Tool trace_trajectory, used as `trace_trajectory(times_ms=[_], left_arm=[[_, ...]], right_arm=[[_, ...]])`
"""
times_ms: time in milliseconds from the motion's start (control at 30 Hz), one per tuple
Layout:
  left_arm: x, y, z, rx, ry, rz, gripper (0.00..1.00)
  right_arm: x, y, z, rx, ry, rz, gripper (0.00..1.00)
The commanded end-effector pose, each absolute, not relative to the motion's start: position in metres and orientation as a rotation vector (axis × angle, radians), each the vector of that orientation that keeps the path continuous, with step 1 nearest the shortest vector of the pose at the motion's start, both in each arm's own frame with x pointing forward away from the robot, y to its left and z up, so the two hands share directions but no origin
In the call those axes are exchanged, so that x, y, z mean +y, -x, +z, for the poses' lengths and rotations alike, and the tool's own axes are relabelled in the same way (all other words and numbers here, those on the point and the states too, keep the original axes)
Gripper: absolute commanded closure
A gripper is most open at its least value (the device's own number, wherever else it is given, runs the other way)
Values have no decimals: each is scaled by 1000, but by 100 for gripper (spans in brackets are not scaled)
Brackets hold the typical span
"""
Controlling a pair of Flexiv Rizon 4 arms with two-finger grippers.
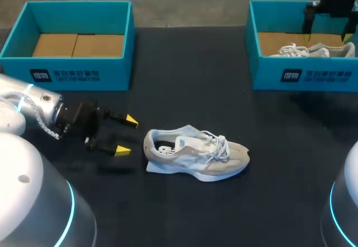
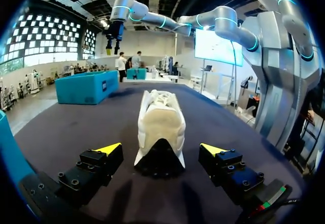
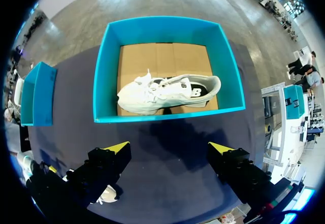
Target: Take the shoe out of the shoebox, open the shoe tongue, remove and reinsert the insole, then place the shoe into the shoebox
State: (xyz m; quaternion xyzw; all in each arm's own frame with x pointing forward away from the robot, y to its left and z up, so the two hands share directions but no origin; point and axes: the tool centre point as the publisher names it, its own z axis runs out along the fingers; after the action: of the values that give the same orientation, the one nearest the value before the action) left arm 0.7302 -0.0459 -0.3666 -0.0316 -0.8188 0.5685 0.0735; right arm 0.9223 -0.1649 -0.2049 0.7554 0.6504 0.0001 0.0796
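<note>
In right shoebox [image 3: 167, 31], white shoe [image 3: 167, 92]; left end effector [image 1: 127, 135], right end effector [image 3: 169, 148] both spread

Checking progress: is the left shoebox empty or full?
Empty: the left shoebox shows only its bare cardboard floor in the head view.

Even overhead light falls; a faint shadow lies on the dark tabletop [image 1: 184, 79] under the left tool [image 1: 126, 135], beside the shoe [image 1: 196, 153].
</note>
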Motion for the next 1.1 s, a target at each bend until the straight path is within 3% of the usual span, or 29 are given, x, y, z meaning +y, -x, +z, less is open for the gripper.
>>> trace_trajectory(times_ms=[33,1100], left_arm=[[-44,-736,-378,-2437,91,1731,0],[-11,-732,-388,-2389,105,1746,0]], right_arm=[[-165,-922,-205,1944,-2261,-1,0],[-165,-922,-205,1944,-2261,-1,0]])
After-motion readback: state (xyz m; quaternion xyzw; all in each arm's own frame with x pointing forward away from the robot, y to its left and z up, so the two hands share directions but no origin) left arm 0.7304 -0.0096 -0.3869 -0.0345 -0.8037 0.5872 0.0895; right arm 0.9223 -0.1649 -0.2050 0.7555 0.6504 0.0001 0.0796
